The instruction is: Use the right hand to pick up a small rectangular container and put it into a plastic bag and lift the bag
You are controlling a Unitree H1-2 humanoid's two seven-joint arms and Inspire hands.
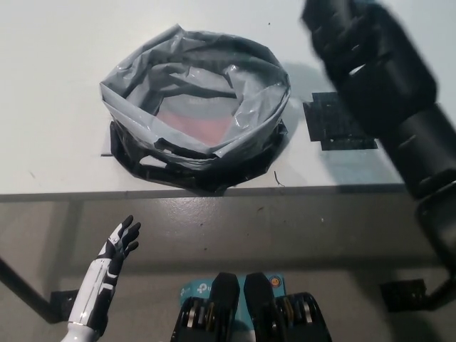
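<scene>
A grey plastic bag stands open on the white table, its rim rolled down over a black lower part, with something reddish on its floor. My black right arm fills the upper right, close to the camera and blurred. Its hand is at the picture's top edge, just right of the bag's rim and above it. The small rectangular container is not visible in this view. My white left hand rests open at the lower left, below the table's front edge.
A black square mat lies on the table right of the bag, partly covered by my right arm. The table's front edge runs across the middle of the picture, with grey floor below it.
</scene>
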